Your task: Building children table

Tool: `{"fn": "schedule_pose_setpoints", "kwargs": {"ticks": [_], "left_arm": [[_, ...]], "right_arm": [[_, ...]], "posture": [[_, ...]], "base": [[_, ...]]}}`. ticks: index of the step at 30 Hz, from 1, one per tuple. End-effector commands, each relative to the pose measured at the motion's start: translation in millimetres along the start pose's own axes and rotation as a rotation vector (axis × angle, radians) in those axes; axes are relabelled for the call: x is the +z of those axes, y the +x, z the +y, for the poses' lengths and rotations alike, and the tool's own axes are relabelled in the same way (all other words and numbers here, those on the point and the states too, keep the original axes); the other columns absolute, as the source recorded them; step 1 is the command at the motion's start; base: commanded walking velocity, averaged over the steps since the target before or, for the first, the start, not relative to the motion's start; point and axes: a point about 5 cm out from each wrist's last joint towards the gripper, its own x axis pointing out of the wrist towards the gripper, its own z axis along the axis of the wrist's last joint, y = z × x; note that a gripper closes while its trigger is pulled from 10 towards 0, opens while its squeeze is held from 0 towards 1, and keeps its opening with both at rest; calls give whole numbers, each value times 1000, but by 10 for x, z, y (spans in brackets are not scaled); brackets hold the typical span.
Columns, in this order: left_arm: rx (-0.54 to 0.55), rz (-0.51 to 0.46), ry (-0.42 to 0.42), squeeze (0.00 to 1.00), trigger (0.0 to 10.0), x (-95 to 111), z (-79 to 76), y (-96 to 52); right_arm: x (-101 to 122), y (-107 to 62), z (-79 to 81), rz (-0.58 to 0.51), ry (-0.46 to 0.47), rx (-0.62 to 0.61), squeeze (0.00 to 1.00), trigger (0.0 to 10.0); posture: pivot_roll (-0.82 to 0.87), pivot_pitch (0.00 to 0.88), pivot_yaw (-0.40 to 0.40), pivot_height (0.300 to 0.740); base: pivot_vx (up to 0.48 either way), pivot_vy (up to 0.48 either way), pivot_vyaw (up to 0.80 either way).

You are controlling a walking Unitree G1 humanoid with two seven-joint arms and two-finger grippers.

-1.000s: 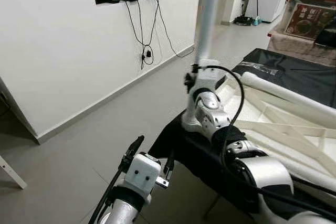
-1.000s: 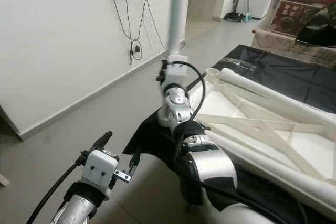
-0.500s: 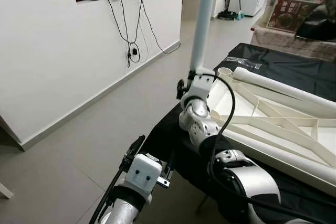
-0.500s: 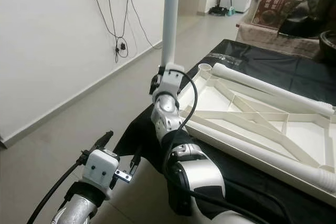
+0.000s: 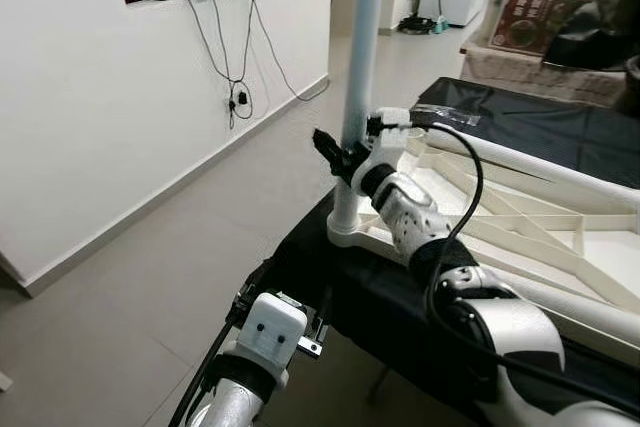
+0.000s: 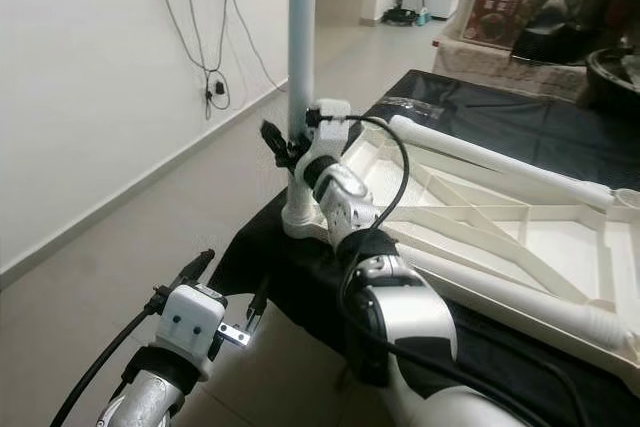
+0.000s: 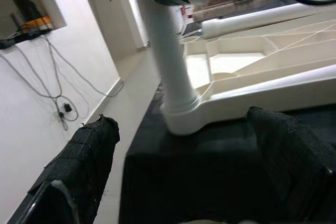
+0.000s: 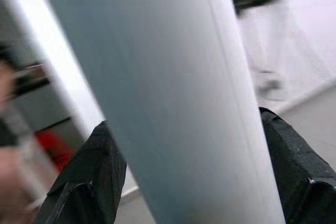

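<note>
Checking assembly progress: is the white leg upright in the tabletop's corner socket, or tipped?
Upright. The white leg stands vertically with its base in the corner socket of the upturned tabletop; the right gripper grips it.

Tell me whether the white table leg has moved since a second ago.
Not from its place. The right gripper holds the white table leg, but its foot still stands in the upturned tabletop's near corner socket, upright.

White leg (image 5: 360, 67), held by right claw (image 5: 335, 152), still upright in tabletop (image 5: 520, 237) corner socket.
</note>
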Motion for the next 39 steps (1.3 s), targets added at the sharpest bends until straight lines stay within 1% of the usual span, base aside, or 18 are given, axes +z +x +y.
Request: {"fn": "schedule_pose_setpoints", "kwargs": {"ticks": [1,11,15,16,17,18,21,23,24,25,26,28,29,30,31,34,37,39], "left_arm": [[-4,11,5,0,10000,-27,-9,0],[-2,13,0,0,10000,-17,-30,-20],[-2,14,-1,0,10000,-19,-33,-21],[-3,14,-2,0,10000,-19,-37,-21],[-3,14,-2,0,10000,-19,-37,-21],[-3,14,-2,0,10000,-18,-39,-21],[-1,15,0,0,10000,-17,-36,-17],[-1,15,1,0,10000,-21,-27,-14],[-1,15,1,0,10000,-24,-24,-14],[-1,15,1,0,10000,-24,-24,-14],[-1,15,1,0,10000,-26,-26,-11],[-4,14,1,0,10000,-27,-31,-4],[-4,14,1,0,10000,-27,-31,-4],[-5,14,1,0,10000,-28,-30,-2],[-5,14,1,0,10000,-28,-30,-2],[-6,14,2,0,10000,-31,-24,-1],[-8,13,1,0,10000,-33,-20,-3],[-9,13,0,0,10000,-34,-21,-5]], "right_arm": [[-75,99,222,64,10,178,0,10000],[-227,38,510,250,-43,657,0,10000],[-240,28,536,263,-42,699,0,10000],[-248,25,557,265,-39,724,0,3216],[-248,25,557,265,-39,724,0,3216],[-257,44,562,259,-55,697,0,0],[-262,105,538,241,-92,564,0,0],[-259,159,399,218,-117,278,0,0],[-254,163,337,210,-120,179,0,0],[-254,163,337,210,-120,179,0,0],[-253,148,237,213,-147,41,0,0],[-230,62,-9,200,-185,-263,0,0],[-230,62,-9,200,-185,-263,0,0],[-207,-10,-143,186,-195,-421,0,0],[-207,-10,-143,186,-195,-421,0,0],[-131,-265,-464,121,-224,-810,0,0],[-174,-356,-503,71,-160,-967,0,0],[-204,-366,-489,61,-132,-997,0,0]], "posture": [[62,0,-30,740],[88,14,-45,740],[88,14,-45,740],[89,15,-46,740],[89,15,-46,740],[89,15,-46,740],[91,16,-48,740],[83,13,-41,740],[83,13,-41,740],[83,13,-41,740],[82,11,-39,740],[80,10,-37,740],[80,10,-37,740],[80,10,-37,740],[80,10,-37,740],[77,9,-35,740],[74,8,-27,740],[74,8,-27,740]], "base": [[0,0,0],[0,0,0],[0,0,0],[0,0,0],[0,0,0],[0,0,0],[0,0,0],[0,0,0],[0,0,0],[0,0,0],[0,0,0],[0,0,0],[0,0,0],[0,0,0],[0,0,0],[0,0,0],[0,0,0],[0,0,0]]}}
